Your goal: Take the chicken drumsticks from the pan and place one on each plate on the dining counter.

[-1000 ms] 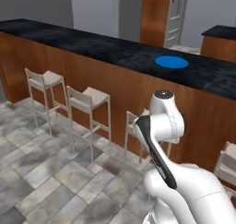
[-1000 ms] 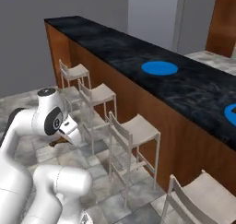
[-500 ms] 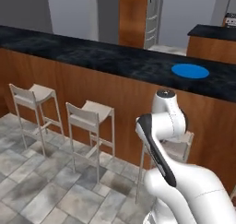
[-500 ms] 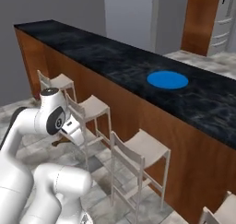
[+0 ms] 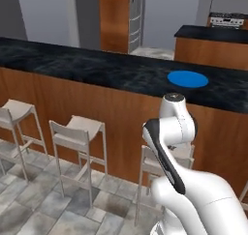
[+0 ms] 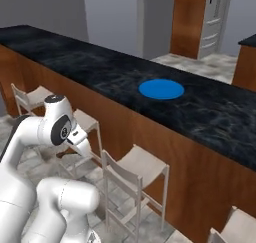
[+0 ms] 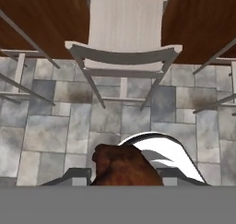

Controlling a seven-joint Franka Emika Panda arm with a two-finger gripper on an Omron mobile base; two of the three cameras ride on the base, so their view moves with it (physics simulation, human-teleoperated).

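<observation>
While the arm (image 5: 172,147) stands folded low in front of the worktop (image 5: 97,67), the hand (image 7: 124,174) points down at the floor (image 7: 46,131), and a drumstick (image 7: 124,165) sits between its fingers at the bottom edge of the hand view. The drumstick is orange-brown; its thick end faces the camera and shows between the finger tips. The hand is clenched on the drumstick, with the jaws held partly apart by the meat.

In the hand view, a pale stool (image 7: 124,29) stands directly below and ahead of the hand, its seat against the reddish-brown wood front of the worktop. The floor under it is grey stone tile. Thin stool legs cross the left and right edges of that view.

In the left base view, one blue plate (image 5: 188,79) lies flat on the black marbled worktop, above and just right of the arm's upper joint. The right base view shows the same plate (image 6: 161,88) near the middle of the worktop (image 6: 100,72), well to the right of the arm (image 6: 50,129). The plate carries nothing.

A row of pale stools (image 5: 77,132) stands along the wood front of the worktop. In the right base view, one stool (image 6: 137,169) stands just right of the arm. A wood cabinet (image 5: 114,16) stands behind the worktop.
</observation>
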